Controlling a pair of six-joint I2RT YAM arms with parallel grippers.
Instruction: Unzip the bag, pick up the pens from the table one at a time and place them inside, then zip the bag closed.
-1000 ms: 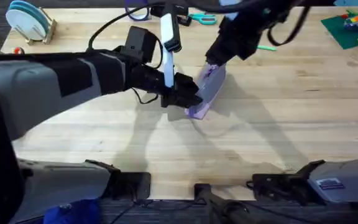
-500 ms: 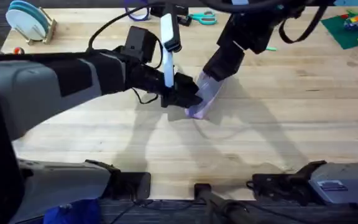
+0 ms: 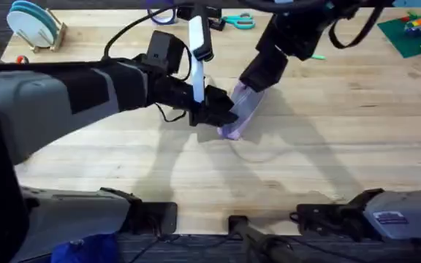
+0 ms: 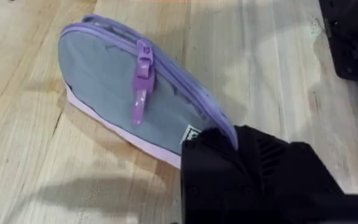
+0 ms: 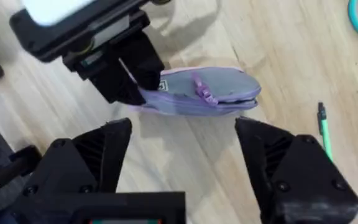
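Your left gripper [image 3: 221,115] is clamped on the near end of the bag [image 3: 241,109], which lies around the middle of the table [image 3: 342,139] with its zipper pull [image 4: 140,84] partway along. Your right gripper [image 5: 182,158] hangs over the bag's far end, jaws spread wide and empty. One green pen [image 5: 324,138] lies beyond, toward the far edge.

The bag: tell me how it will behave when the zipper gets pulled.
The bag looks like soft fabric, so it will probably buckle. It seems light and may slide on the table unless the left claw, shut on one end, anchors it.
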